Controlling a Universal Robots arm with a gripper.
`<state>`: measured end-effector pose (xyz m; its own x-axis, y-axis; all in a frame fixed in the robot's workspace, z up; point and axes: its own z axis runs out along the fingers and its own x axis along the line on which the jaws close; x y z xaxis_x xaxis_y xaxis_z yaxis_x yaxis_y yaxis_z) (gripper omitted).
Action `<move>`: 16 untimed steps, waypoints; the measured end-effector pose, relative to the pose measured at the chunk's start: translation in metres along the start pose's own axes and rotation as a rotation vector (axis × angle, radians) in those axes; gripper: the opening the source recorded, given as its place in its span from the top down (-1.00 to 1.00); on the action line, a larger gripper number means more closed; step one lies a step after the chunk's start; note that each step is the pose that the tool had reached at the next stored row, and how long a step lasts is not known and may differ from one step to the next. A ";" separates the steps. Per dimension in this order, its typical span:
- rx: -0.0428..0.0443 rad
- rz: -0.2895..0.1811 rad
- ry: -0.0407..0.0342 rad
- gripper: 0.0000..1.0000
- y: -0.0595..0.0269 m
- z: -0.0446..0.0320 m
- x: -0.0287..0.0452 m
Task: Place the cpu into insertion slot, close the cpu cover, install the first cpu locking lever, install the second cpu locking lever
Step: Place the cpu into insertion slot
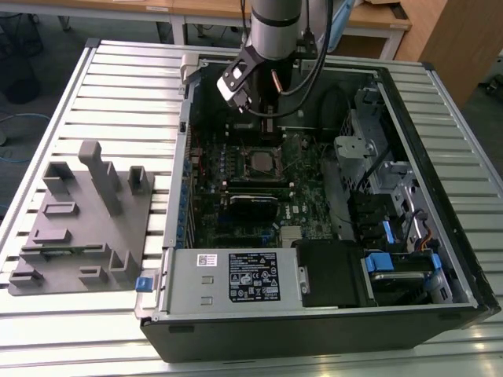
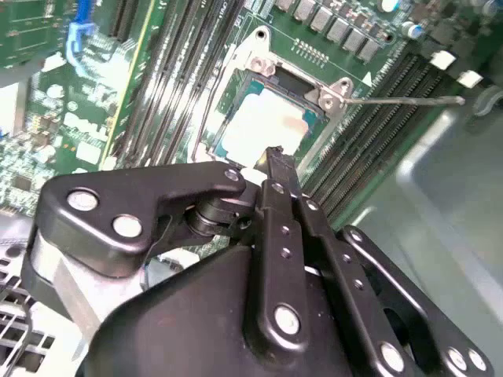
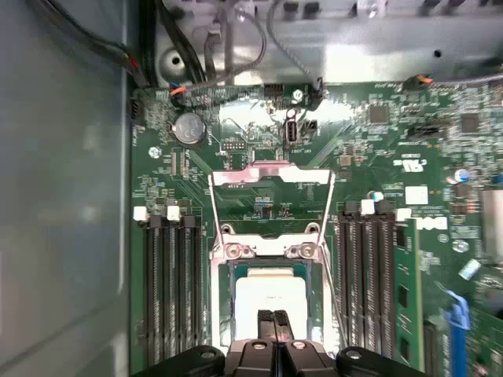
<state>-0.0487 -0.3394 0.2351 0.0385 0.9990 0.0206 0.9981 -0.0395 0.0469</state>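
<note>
cpu (image 3: 271, 294), pale silvery square in insertion slot (image 3: 226, 302), cpu cover (image 3: 271, 174) open, end effector (image 3: 275, 316) pressed together

A slatted, silvery metal table (image 1: 118, 78) carries everything, its ribs running from nine to three o'clock in the exterior view. An open computer case (image 1: 330, 334) lies on its side on the table, taking up the centre and the three o'clock half, its open face turned upward. At nine o'clock from the case, just beside its wall, a flat grey moulded fixture (image 1: 78, 228) rests on the slats, with upright blocks and shallow pockets.
</note>
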 end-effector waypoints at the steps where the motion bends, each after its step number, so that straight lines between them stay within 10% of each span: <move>1: -0.0001 0.000 0.0002 0.80 0.0005 -0.0105 0.0003; 16: 0.0000 0.000 0.0000 0.80 0.0035 -0.0742 0.0015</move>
<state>-0.0487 -0.3394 0.3093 0.0385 0.9990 0.0206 0.9981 -0.0394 0.0469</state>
